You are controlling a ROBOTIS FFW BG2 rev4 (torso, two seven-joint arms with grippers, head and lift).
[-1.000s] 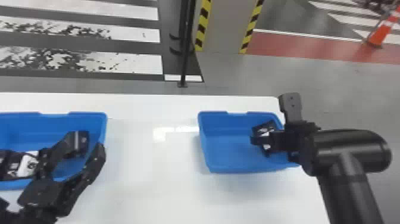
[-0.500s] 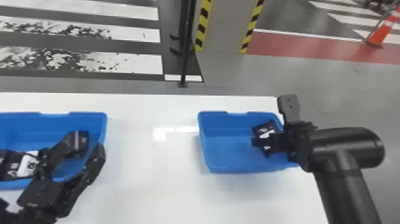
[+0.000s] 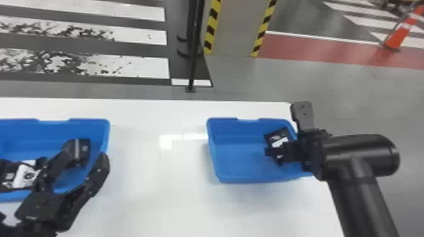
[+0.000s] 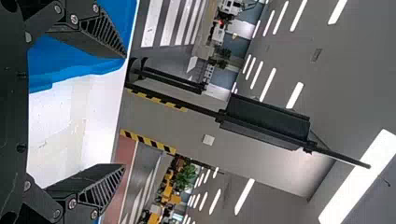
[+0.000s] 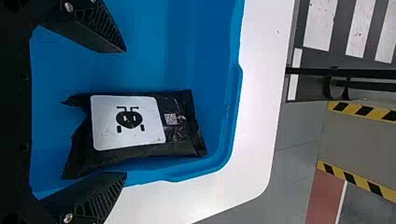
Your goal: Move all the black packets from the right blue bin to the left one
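The left gripper (image 3: 93, 149), fingers wide, hangs over the left blue bin (image 3: 74, 121) holding a black packet (image 3: 26, 176). White table (image 3: 157, 189) separates the right blue bin (image 3: 252, 179); beside its right wall lies another packet (image 3: 273, 137), the right gripper (image 3: 285, 130) spread above.

The left gripper's (image 3: 93, 154) ribbed fingers stand wide apart, one in front of the left blue bin (image 4: 70, 75) on the white table (image 4: 60, 126). Beyond are a pillar (image 4: 180, 125) with yellow-and-black striped edges and lit ceiling lights (image 4: 358, 175).
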